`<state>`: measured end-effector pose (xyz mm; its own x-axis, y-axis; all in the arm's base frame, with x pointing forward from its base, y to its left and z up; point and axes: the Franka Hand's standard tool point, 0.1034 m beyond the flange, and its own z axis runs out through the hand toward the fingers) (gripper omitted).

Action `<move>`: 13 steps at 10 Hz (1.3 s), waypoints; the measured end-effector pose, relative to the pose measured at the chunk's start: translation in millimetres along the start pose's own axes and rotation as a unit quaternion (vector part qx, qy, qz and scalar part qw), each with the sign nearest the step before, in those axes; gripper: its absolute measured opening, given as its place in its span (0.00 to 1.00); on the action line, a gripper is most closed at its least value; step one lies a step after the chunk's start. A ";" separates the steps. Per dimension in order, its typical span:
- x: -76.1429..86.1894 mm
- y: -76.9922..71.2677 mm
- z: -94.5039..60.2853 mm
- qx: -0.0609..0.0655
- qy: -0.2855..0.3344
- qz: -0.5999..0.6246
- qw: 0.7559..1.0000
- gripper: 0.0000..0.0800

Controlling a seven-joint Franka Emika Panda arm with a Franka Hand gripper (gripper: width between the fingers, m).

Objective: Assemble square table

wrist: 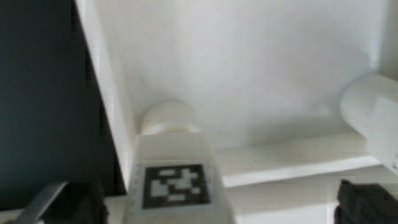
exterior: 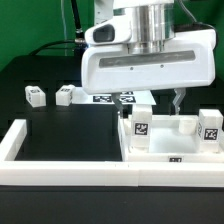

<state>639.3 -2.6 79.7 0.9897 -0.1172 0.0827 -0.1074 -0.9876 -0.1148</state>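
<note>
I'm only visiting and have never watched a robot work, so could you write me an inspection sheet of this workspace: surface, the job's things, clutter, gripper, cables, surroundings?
Surface: black table top, edged by a white border wall at the front and on the exterior view's left.
Job's things: square table slab by the front wall; at least two upright legs stand on it; two loose legs sit at the back.
Clutter: nothing seen; only the marker board.
Grippers: gripper open above the slab, a tagged leg between its fingers, untouched.
Cables: black ones by the arm, at the exterior view's top left.
Surroundings: dark, with green patches behind.
</note>
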 end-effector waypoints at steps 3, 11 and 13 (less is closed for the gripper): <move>5.2 13.6 9.1 -0.010 -0.033 0.007 0.999 0.81; 4.8 11.4 9.6 -0.014 -0.030 0.224 0.974 0.36; 8.5 11.6 10.8 -0.005 -0.016 0.376 0.927 0.36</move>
<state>647.5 -13.9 68.4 0.6373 -0.7693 -0.0452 -0.7680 -0.6293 -0.1189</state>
